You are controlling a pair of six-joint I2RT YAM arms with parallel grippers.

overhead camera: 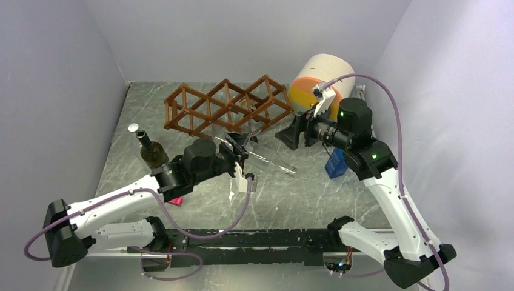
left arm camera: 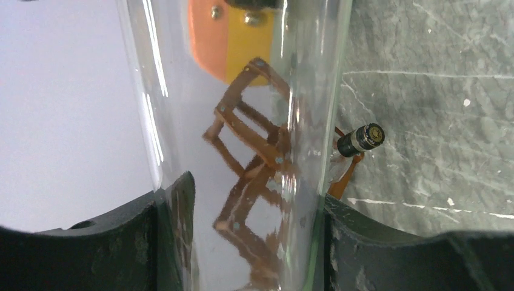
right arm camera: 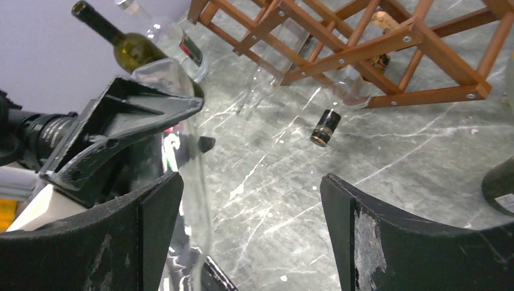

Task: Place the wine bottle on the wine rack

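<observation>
My left gripper is shut on a clear glass wine bottle and holds it above the table in front of the wine rack. In the left wrist view the bottle fills the gap between both fingers, and the reddish-brown rack shows through the glass. My right gripper is open and empty, above and just behind the bottle's free end. In the right wrist view the bottle's glass edge lies by the left finger. The rack stands beyond.
A clear bottle with a black cap lies in the rack, its neck sticking out. A green bottle stands left of the rack. A cream, orange and yellow cylinder is at the back right. A blue object lies under the right arm.
</observation>
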